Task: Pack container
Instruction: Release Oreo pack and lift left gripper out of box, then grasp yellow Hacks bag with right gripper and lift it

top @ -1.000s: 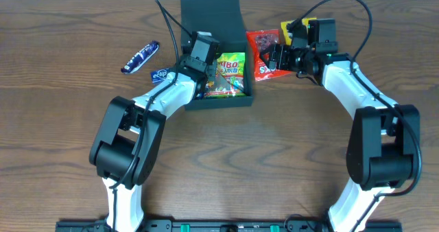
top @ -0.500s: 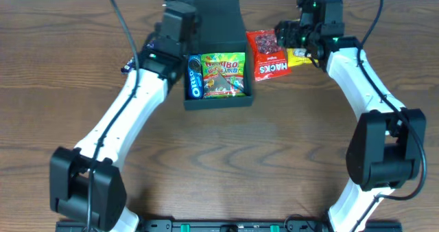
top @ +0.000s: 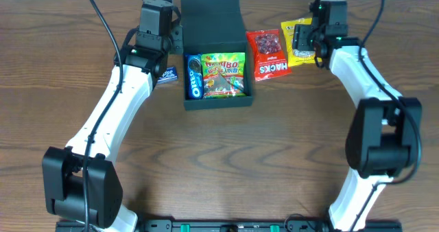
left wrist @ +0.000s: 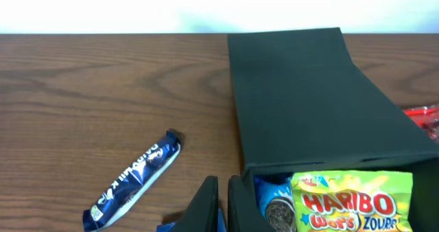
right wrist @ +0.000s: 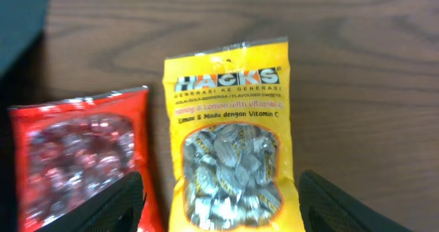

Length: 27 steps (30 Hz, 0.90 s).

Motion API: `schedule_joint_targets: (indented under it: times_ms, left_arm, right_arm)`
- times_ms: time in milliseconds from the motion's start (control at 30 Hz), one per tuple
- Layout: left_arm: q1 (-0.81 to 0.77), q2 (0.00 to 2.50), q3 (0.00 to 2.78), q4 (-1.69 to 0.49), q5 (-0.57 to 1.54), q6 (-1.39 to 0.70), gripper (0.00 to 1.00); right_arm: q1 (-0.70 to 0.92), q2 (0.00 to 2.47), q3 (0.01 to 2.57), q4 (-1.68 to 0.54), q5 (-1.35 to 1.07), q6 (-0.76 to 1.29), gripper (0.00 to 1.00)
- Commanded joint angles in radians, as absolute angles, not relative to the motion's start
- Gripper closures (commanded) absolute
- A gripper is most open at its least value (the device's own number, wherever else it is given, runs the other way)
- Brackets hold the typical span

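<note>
Dark green-black square container at the back centre of a wood-grain counter, flap lid tilted up and away behind it. Inside, a bright green and yellow Haribo packet filling most of the space, with a blue Oreo packet tucked along the container's left wall. Just right of the container, a red Hacks packet, and beside that a yellow Hacks packet, both flat on the counter. Right gripper above the yellow packet, jaws spread wide to either side of it, nothing held. Left gripper near the container's back left corner, jaws drawn almost together with only a thin slit between, nothing pinched. On the counter left of the container, a blue snack bar lying at a slant, apart from the lid.
</note>
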<state>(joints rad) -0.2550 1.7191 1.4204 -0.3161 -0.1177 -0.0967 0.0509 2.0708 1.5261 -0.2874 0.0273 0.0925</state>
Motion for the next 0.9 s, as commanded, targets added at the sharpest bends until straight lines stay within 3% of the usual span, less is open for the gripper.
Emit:
schedule_joint_targets:
  times_ms: [0, 233, 300, 400, 467, 533, 700, 867]
  left_arm:
    - [-0.248, 1.715, 1.427, -0.324, -0.099, -0.093, 0.92]
    - [-0.248, 1.715, 1.427, -0.339, -0.099, -0.093, 0.87]
    - [-0.248, 1.712, 1.427, -0.340, -0.099, -0.093, 0.82]
    - [-0.248, 1.705, 1.427, -0.340, -0.099, -0.093, 0.60]
    - [-0.248, 1.697, 1.427, -0.340, -0.099, -0.093, 0.40]
    - [-0.248, 1.686, 1.427, -0.339, -0.099, -0.093, 0.32]
    - [-0.245, 1.646, 1.427, -0.339, -0.104, -0.081, 0.06]
    - [-0.202, 1.586, 1.427, -0.340, -0.104, -0.081, 0.05]
  right_arm:
    - [0.047, 2.121, 1.540, -0.270, 0.049, 0.073, 0.29]
    - [0.044, 2.194, 1.540, -0.265, 0.079, 0.088, 0.33]
    - [0.044, 2.207, 1.540, -0.265, 0.079, 0.088, 0.36]
    - [0.044, 2.228, 1.540, -0.264, 0.079, 0.088, 0.44]
    - [0.043, 2.238, 1.540, -0.264, 0.079, 0.088, 0.56]
    - [0.041, 2.245, 1.540, -0.267, 0.079, 0.089, 0.73]
    - [0.041, 2.241, 1.541, -0.286, 0.078, 0.089, 0.98]
    - [0.041, 2.175, 1.547, -0.334, 0.078, 0.089, 0.99]
